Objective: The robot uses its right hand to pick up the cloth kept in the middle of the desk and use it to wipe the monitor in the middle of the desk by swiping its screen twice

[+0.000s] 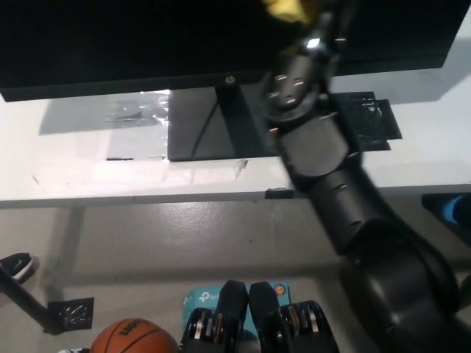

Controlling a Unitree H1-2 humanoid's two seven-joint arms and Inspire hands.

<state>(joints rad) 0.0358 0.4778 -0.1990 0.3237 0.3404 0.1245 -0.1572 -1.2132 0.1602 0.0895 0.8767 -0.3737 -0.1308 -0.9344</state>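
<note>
The black monitor [147,37] fills the top of the head view, standing on its dark square base [213,125] on the white desk [88,176]. My black right arm [331,176] reaches up from the bottom right across the desk to the lower middle of the screen. At the top edge my right hand [318,16] is mostly cut off, and a yellow cloth [287,7] shows at its end, against the screen. The fingers themselves are hidden. My left hand is out of sight.
A black taped patch [372,118] lies on the desk right of the base and a shiny clear-tape patch [136,110] left of it. Below the desk edge are a basketball [132,340], a blue box [200,298], a shoe [18,263] and a black stand foot [70,312].
</note>
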